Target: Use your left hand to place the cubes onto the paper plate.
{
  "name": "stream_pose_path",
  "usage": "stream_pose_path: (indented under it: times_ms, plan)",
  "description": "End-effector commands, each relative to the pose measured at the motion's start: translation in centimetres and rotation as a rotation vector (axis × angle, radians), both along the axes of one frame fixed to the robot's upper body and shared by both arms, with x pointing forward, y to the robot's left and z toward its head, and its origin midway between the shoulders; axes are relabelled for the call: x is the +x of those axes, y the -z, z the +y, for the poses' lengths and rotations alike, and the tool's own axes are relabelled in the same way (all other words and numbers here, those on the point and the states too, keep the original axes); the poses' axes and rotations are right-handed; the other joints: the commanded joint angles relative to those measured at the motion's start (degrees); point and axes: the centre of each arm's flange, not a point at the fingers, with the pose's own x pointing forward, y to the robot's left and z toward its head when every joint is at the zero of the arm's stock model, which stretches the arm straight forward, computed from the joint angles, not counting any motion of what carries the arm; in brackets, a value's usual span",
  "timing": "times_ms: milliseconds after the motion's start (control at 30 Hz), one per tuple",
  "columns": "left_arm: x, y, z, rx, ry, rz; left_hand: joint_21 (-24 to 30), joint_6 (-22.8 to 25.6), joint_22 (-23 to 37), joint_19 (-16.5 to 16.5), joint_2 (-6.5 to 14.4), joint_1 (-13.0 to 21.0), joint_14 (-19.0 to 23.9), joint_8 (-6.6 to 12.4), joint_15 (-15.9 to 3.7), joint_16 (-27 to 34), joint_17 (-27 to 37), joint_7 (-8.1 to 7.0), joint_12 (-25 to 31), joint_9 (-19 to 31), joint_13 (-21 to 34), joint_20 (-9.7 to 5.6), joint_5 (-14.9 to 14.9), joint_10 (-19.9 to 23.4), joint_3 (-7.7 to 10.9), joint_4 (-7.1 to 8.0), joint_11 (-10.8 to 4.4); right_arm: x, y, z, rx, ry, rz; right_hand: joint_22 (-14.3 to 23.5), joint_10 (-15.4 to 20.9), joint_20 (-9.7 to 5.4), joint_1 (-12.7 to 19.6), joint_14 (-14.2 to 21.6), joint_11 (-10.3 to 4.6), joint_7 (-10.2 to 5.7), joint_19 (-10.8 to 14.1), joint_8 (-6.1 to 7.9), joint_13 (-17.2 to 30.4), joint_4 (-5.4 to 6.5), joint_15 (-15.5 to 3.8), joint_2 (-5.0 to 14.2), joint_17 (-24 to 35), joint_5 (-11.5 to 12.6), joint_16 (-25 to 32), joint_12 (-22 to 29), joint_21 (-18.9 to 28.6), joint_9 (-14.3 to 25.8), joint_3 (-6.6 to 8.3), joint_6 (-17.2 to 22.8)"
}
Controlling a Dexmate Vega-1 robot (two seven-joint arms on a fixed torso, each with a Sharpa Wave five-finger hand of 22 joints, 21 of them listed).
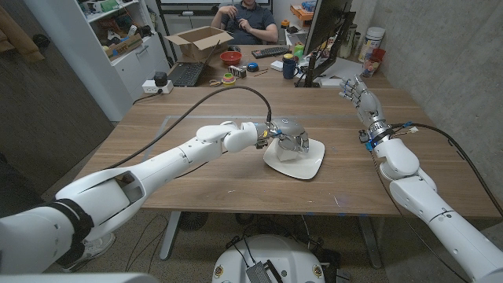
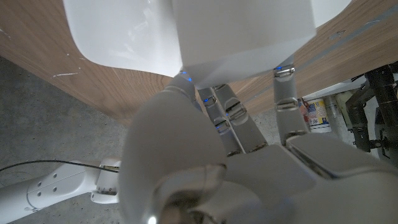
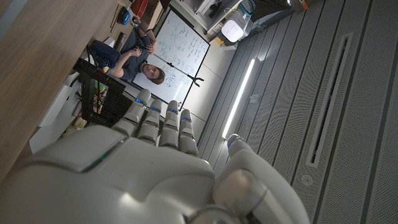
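A white square paper plate (image 1: 308,165) lies at the middle of the wooden table (image 1: 157,134). My left hand (image 1: 288,137) hangs over the plate's near-left part and grips a white cube (image 1: 285,152) from the side, low over the plate or touching it. In the left wrist view the cube (image 2: 242,28) sits between my thumb and fingertips (image 2: 284,73), with the plate (image 2: 118,37) right behind it. My right hand (image 1: 361,93) stands upright at the table's far right, fingers apart, holding nothing. In the right wrist view the right hand (image 3: 143,168) points towards the room.
An open cardboard box (image 1: 197,41), a red bowl (image 1: 231,57), a keyboard (image 1: 271,52), a dark cup (image 1: 289,67) and a monitor (image 1: 326,31) stand on the far desk. A power strip (image 1: 158,82) sits at the far left. A person (image 1: 247,20) sits behind.
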Motion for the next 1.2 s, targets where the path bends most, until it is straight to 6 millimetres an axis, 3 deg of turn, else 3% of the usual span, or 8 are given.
stream_pose_path:
  times_ms: [33,300,500,600,800,833,1000,1200]
  plan:
    - [0.3,0.6,0.1,0.017,-0.025,-0.022,0.05,0.58,-0.08,4.09,1.22,1.68,0.5,0.31,-3.76,0.26,0.17,0.07,-0.04,0.14,-0.01,-19.17,-0.14,0.82,3.1,-3.15,0.02,0.1,-0.1,-0.2,-0.001,0.001,0.002,0.33,0.36,0.19,-0.62,0.51,-0.12,0.04,0.44,0.44,0.18,-0.01,0.11,0.35,0.05,0.44,0.04,0.24,-0.22,0.13,-0.23,0.39]
    - [0.2,0.4,-0.3,0.057,-0.044,-0.032,-5.06,-2.57,-0.76,-1.08,-0.62,-2.18,-3.67,-0.56,-2.96,-1.2,-1.8,-0.71,-1.67,0.88,-0.85,-17.69,-0.33,-2.4,3.18,-1.89,0.55,0.3,0.0,-0.3,0.005,0.005,0.006,0.33,0.33,0.2,-0.63,0.49,-0.13,0.02,0.44,0.43,0.18,-0.01,0.04,0.35,0.04,0.44,0.01,0.21,-0.31,0.13,-0.25,0.38]
    - [0.3,0.4,-0.3,0.081,-0.059,-0.04,-7.85,-5.79,-0.79,-2.53,-3.52,-6.15,-8.29,-1.34,-2.5,-1.44,-3.47,-1.83,-3.24,1.32,-1.65,-16.38,-0.24,-5.07,2.06,-0.84,0.63,0.5,-0.2,-0.3,0.008,0.01,0.003,0.34,0.32,0.12,-0.65,0.49,-0.17,-0.01,0.43,0.43,0.18,0.0,0.0,0.37,0.05,0.45,0.0,0.2,-0.37,0.13,-0.26,0.37]
    - [0.4,0.3,-0.2,0.093,-0.066,-0.033,-8.92,-6.49,-0.87,-2.92,-3.97,-6.91,-9.87,-1.45,-2.31,-1.41,-3.81,-1.8,-3.93,1.43,-1.9,-15.92,-0.11,-6.22,1.96,-0.62,0.62,0.7,-0.2,-0.2,0.004,0.009,0.005,0.34,0.32,0.13,-0.66,0.51,-0.19,-0.04,0.4,0.42,0.18,0.01,0.08,0.38,0.05,0.45,0.0,0.2,-0.41,0.13,-0.26,0.36]
    - [0.5,0.3,0.0,0.099,-0.075,-0.041,-12.52,-10.73,-0.88,-2.61,-7.1,-11.64,-15.76,-2.27,-1.81,-1.24,-4.74,-2.45,-5.76,1.63,-2.74,-13.83,0.4,-8.86,-0.13,0.85,0.54,0.9,-0.4,0.0,0.001,0.006,0.01,0.34,0.34,0.18,-0.68,0.59,-0.09,-0.07,0.44,0.42,0.18,0.02,0.06,0.4,0.05,0.45,0.02,0.2,-0.47,0.13,-0.28,0.37]
    - [0.5,0.2,-0.1,0.108,-0.082,-0.046,-13.85,-12.41,-0.79,-3.98,-7.31,-12.52,-17.71,-2.66,-1.48,-1.31,-4.94,-2.65,-6.43,1.65,-2.96,-12.38,0.62,-9.91,-0.51,1.22,0.71,1.0,-0.4,0.0,0.0,0.004,0.011,0.34,0.36,0.19,-0.68,0.6,-0.07,-0.03,0.46,0.42,0.18,0.02,0.1,0.39,0.05,0.45,0.02,0.21,-0.47,0.13,-0.28,0.38]
    - [0.6,0.1,0.1,0.097,-0.09,-0.037,-17.42,-15.21,-0.6,-7.04,-8.23,-15.62,-25.1,-2.69,-0.35,-1.54,-5.63,-2.88,-8.47,1.59,-3.66,-8.5,1.2,-13.07,-2.29,2.42,0.84,1.0,-0.4,0.2,-0.003,0.007,0.017,0.34,0.36,0.23,-0.72,0.61,-0.11,-0.04,0.43,0.42,0.18,0.03,0.06,0.37,0.05,0.45,0.02,0.2,-0.54,0.13,-0.32,0.38]
    - [0.4,-0.4,0.5,0.074,-0.101,-0.08,-20.76,-19.7,-0.43,-9.91,-8.51,-17.09,-32.51,-3.11,1.89,-1.42,-6.31,-3.6,-11.17,1.33,-4.35,-6.02,2.02,-17.34,-3.86,2.81,1.3,1.0,-0.5,0.2,-0.01,0.01,0.02,0.35,0.37,0.21,-0.77,0.56,-0.22,0.01,0.39,0.43,0.18,0.05,0.08,0.33,0.06,0.45,-0.01,0.2,-0.61,0.13,-0.36,0.4]
